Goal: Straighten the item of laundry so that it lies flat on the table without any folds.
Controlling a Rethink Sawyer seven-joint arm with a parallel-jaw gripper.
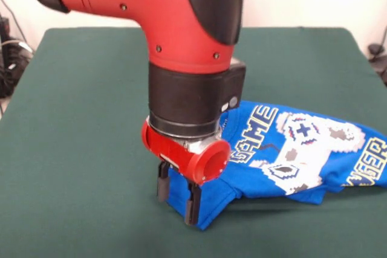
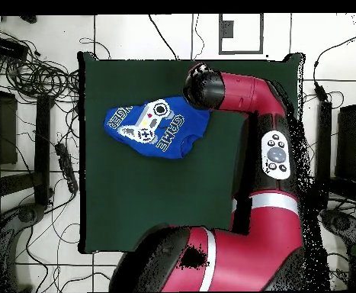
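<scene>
The item of laundry (image 1: 302, 149), a bright blue T-shirt with a white-grey game controller print and "GAME" lettering, lies bunched and folded on the dark green table (image 1: 78, 119), right of centre in the front view. My gripper (image 1: 178, 200) is above the shirt's left end, open, with one black finger (image 1: 162, 187) on either side of the blue cloth's edge. In the overhead view the shirt (image 2: 154, 126) lies in the upper part of the table (image 2: 158, 206), and the arm's wrist (image 2: 204, 85) covers the gripper at the shirt's right end.
The red and black arm (image 2: 268, 145) reaches along the table's right side in the overhead view. Cables (image 2: 40, 72) and dark equipment lie on the floor around the table. Bare green cloth stretches left of the gripper in the front view.
</scene>
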